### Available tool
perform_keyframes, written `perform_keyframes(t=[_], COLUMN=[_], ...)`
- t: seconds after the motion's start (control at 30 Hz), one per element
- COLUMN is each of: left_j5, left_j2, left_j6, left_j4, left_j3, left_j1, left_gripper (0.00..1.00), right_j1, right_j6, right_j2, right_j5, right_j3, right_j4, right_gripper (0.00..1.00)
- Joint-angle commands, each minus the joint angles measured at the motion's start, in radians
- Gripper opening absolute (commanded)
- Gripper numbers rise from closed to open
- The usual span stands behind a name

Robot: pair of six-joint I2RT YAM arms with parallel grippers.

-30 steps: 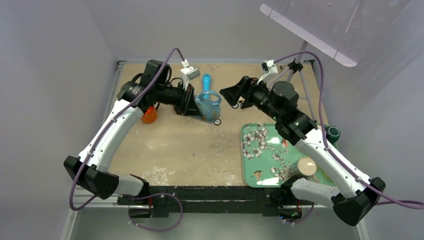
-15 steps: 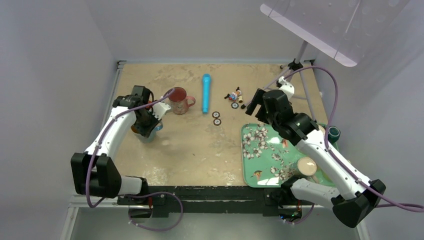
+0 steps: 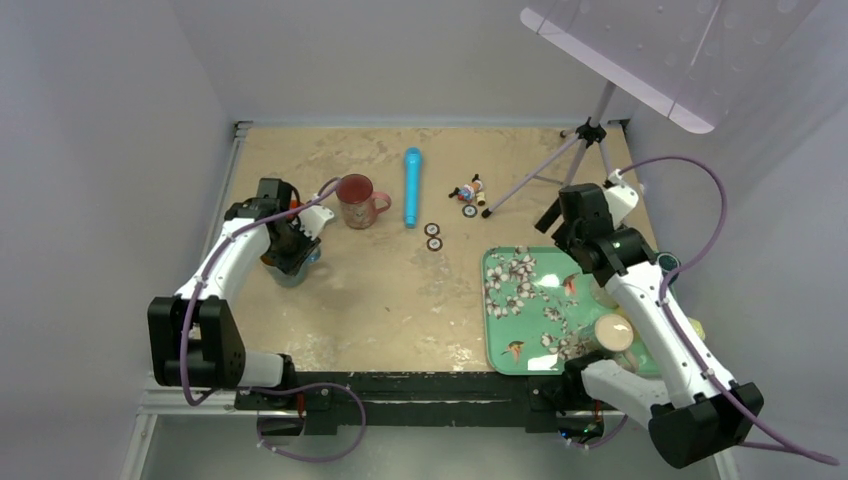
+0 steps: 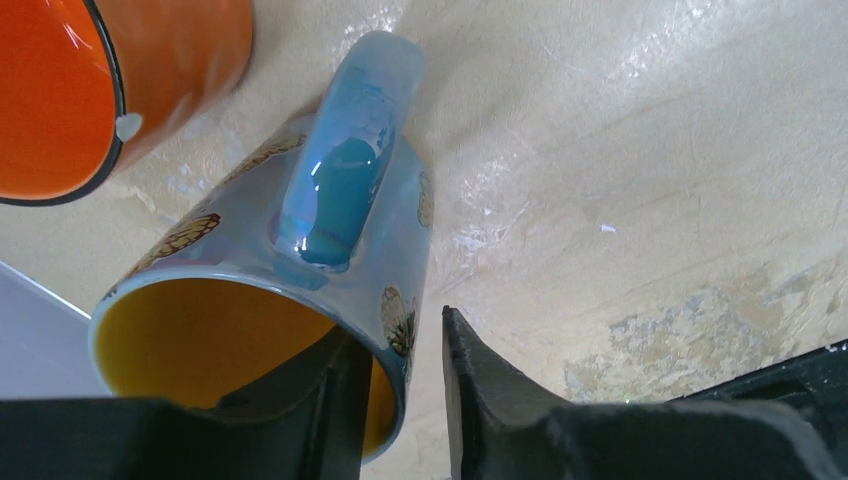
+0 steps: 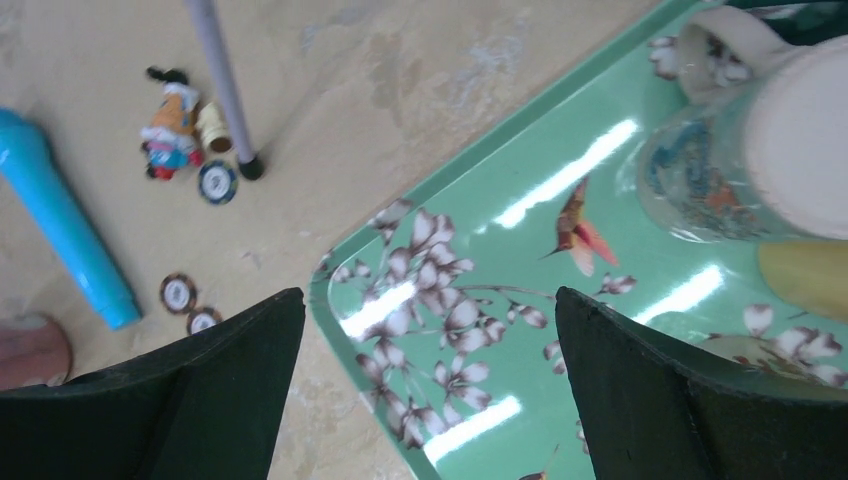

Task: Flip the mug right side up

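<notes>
Letting go of the mug [image 4: 335,195] at its rim, the left hand [image 4: 405,375] half-hides it (overhead).

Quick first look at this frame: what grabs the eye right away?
The left tool is letting go of the rim of an upright blue mug with a yellow inside, on the left of the table beside an orange cup. At the near right sits a green flowered tray, with the open right tool hovering by its far edge.
</notes>
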Motion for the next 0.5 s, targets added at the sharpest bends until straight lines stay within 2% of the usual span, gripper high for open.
perform_keyframes(t=[0.0,0.2,0.33,0.47], left_j5=[0.044,0.115,0.204,0.258], left_j2=[-0.012,-0.068,-0.091,-0.112], left_j6=[-0.034,-0.066,-0.091,-0.114], left_j4=[0.044,-0.107,-0.224,-0.286], left_j3=[0.012,0.118,0.243,0.292], left_j1=[0.005,0.003,0.001,-0.002], left_gripper=[0.38,0.49,0.52,0.53], right_j1=[-0.163,-0.313,-0.433,-0.54], right_j6=[0.043,0.023,-0.002,0.006], right_j2=[-0.027,-0.07,-0.045,-0.012], right_j5=[0.014,0.059,0.055,0.035], right_j3=[-0.041,-0.046,-0.038,-0.047], right_j4=[-0.039,0.002,0.022,0.039], right_gripper=[0.99,0.97,0.97,0.97])
